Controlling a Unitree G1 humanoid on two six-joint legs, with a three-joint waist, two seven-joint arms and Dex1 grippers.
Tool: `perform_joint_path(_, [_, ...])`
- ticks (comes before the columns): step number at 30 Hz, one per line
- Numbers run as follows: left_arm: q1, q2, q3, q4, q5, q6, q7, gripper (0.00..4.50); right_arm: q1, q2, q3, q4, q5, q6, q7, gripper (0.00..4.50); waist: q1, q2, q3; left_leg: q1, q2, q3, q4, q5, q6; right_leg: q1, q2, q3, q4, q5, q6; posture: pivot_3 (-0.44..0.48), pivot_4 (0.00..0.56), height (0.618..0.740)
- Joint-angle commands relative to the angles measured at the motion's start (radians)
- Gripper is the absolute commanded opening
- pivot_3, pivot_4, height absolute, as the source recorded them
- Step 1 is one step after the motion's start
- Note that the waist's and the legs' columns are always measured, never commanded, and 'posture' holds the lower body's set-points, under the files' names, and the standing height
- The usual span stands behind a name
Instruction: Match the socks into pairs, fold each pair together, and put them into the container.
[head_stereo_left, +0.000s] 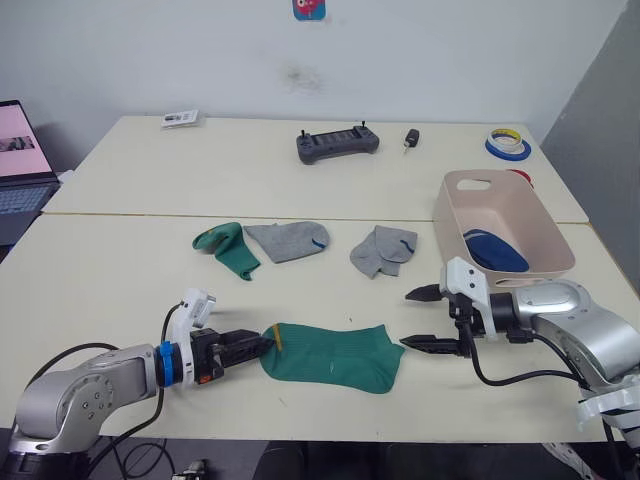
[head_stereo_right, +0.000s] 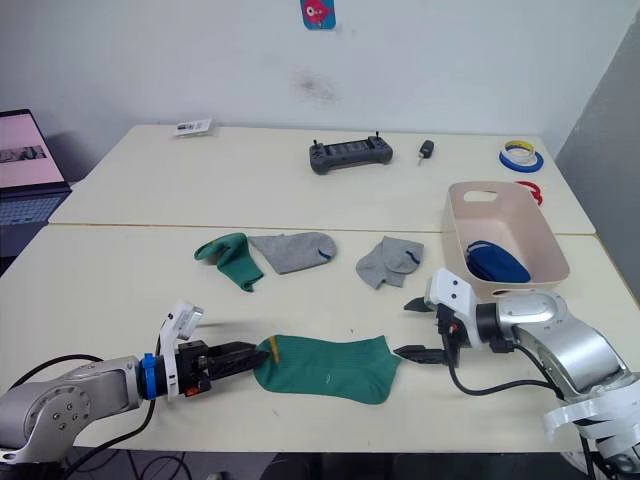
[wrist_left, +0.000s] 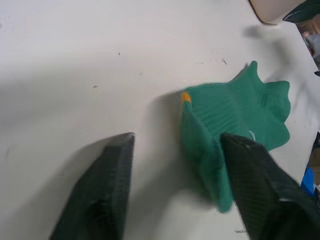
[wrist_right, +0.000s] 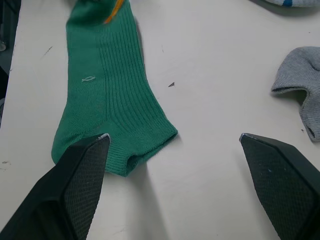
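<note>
On the desk (head_stereo_left: 120, 290): two ribbed green socks (head_stereo_left: 330, 355), two soft grey socks (head_stereo_left: 288, 240); blue fabric in rounded plastic container (head_stereo_left: 545, 265). Left end effector (head_stereo_left: 262, 345) released at the toe; right end effector (head_stereo_left: 420, 318) released.

**Setting: robot lab / test room in an office-type space**

Two plain cream tables (head_stereo_left: 300, 190) pushed together against a bare white wall (head_stereo_left: 420, 50), grey partition (head_stereo_left: 610, 120) on the right. Bench clutter is lab-style: handheld controller with twin sticks (head_stereo_left: 337, 143), small black key fob (head_stereo_left: 411, 138), tape rolls (head_stereo_left: 508, 143) at the far corner, a small card (head_stereo_left: 180, 118). Open laptop (head_stereo_left: 22, 160) on a side desk at left. One small sticker (head_stereo_left: 309, 9) on the wall. No household furnishings visible.
</note>
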Motion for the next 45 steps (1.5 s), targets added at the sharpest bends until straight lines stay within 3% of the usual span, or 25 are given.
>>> perform_joint_path(1, [0.043,0.042,0.088,-0.017,0.014,-0.046,-0.039,4.08,0.008,-0.007,-0.064,-0.041,-0.009,-0.043,-0.004,4.50,-0.001,0.000,0.000,0.000,0.000,0.000,0.000,0.000,0.000,0.000,0.000,0.000,0.000,0.000,0.000,0.000,0.150,0.740])
perform_joint_path(3, [0.077,0.056,0.151,-0.009,0.014,-0.065,-0.050,4.46,0.009,-0.004,-0.093,-0.057,-0.002,-0.055,-0.014,4.50,-0.002,0.000,0.000,0.000,0.000,0.000,0.000,0.000,0.000,0.000,0.000,0.000,0.000,0.000,0.000,0.000,0.150,0.740])
perform_joint_path(9, [0.131,-0.013,0.364,0.056,0.012,-0.126,0.044,4.46,-0.019,0.016,-0.168,-0.146,0.051,-0.022,-0.055,4.50,0.000,0.000,0.000,0.000,0.000,0.000,-0.001,0.000,0.000,0.000,-0.001,0.000,0.000,0.000,0.000,0.000,0.150,0.740])
perform_joint_path(15, [0.040,-0.122,0.423,0.097,-0.010,-0.138,0.206,4.46,-0.040,0.040,-0.146,-0.179,0.049,-0.005,-0.073,4.50,0.004,0.000,0.000,0.000,0.000,0.000,0.000,0.000,0.000,0.000,-0.001,-0.001,-0.001,0.000,0.000,0.000,0.150,0.740])
perform_joint_path(21, [-0.058,-0.172,0.291,0.059,0.097,-0.213,0.272,4.46,-0.045,0.057,-0.115,-0.193,0.020,-0.008,-0.088,4.50,0.003,-0.001,0.000,0.000,-0.001,0.000,0.000,0.000,0.000,0.001,-0.001,-0.001,-0.001,0.000,0.000,0.000,0.150,0.740])
perform_joint_path(25, [-0.109,-0.158,0.130,0.052,0.263,-0.300,0.300,4.46,-0.035,0.057,-0.095,-0.207,0.002,-0.010,-0.094,4.50,0.003,-0.001,0.000,0.000,-0.001,0.000,0.000,0.000,0.000,0.000,-0.001,0.000,-0.001,0.000,0.000,0.000,0.150,0.740])
perform_joint_path(29, [-0.184,-0.179,0.006,0.099,0.400,-0.389,0.327,4.46,-0.032,0.064,-0.090,-0.214,-0.007,-0.007,-0.102,4.50,0.003,-0.001,0.000,0.000,-0.001,0.000,0.000,0.000,0.000,0.001,-0.001,0.000,-0.001,0.000,0.000,0.000,0.150,0.740])
perform_joint_path(33, [-0.242,-0.208,-0.048,0.167,0.479,-0.429,0.356,4.46,-0.027,0.066,-0.083,-0.220,-0.011,-0.007,-0.111,4.50,0.002,-0.001,0.000,0.000,-0.001,0.000,0.000,0.000,0.000,0.000,-0.001,0.000,-0.001,0.000,0.000,0.000,0.150,0.740])
perform_joint_path(37, [-0.257,-0.219,-0.077,0.196,0.493,-0.385,0.345,3.58,-0.018,0.064,-0.081,-0.223,-0.013,-0.008,-0.117,4.50,0.000,-0.001,0.000,0.000,-0.001,0.001,0.000,0.000,0.000,0.000,0.000,0.000,-0.001,0.000,0.000,0.000,0.150,0.740])
perform_joint_path(45, [-0.298,-0.271,-0.084,0.229,0.522,-0.397,0.364,0.92,-0.011,0.063,-0.083,-0.219,-0.017,-0.013,-0.116,4.50,0.002,-0.001,0.000,-0.001,-0.001,0.000,0.000,0.000,0.000,0.001,-0.001,-0.001,-0.001,0.000,0.000,0.000,0.150,0.740])
